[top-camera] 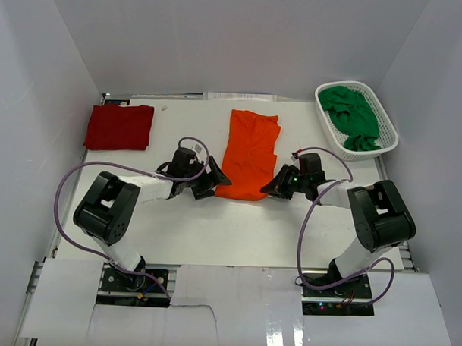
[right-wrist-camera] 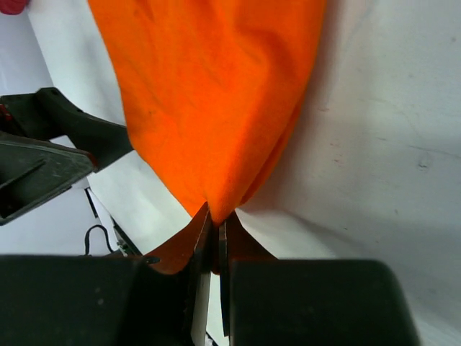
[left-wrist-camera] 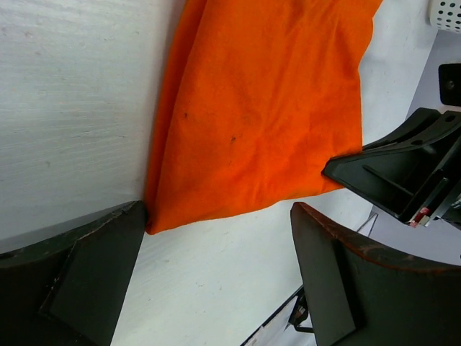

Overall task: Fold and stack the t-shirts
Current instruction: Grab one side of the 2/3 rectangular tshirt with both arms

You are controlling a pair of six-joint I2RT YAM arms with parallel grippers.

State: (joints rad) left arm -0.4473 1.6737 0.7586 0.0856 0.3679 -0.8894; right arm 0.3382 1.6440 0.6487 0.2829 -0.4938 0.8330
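At table centre lies the orange t-shirt (top-camera: 249, 152), folded into a long strip running from 12 to 6 o'clock. The right gripper (right-wrist-camera: 214, 216) is pinched fully closed on the strip's near corner at 5 o'clock. The left gripper (left-wrist-camera: 216, 241) stands wide apart, holding nothing. The 7 o'clock corner touches one of its fingers (left-wrist-camera: 86, 274), and the hem lies across the mouth of the gap.

The step appears to be seizing both near corners. Next, the left should close on its corner, then both lift toward 12 o'clock.

The dark red t-shirt (top-camera: 119, 127) lies folded at 10 o'clock. The green t-shirt (top-camera: 353, 116) sits in a white basket (top-camera: 390, 124) at 2 o'clock.
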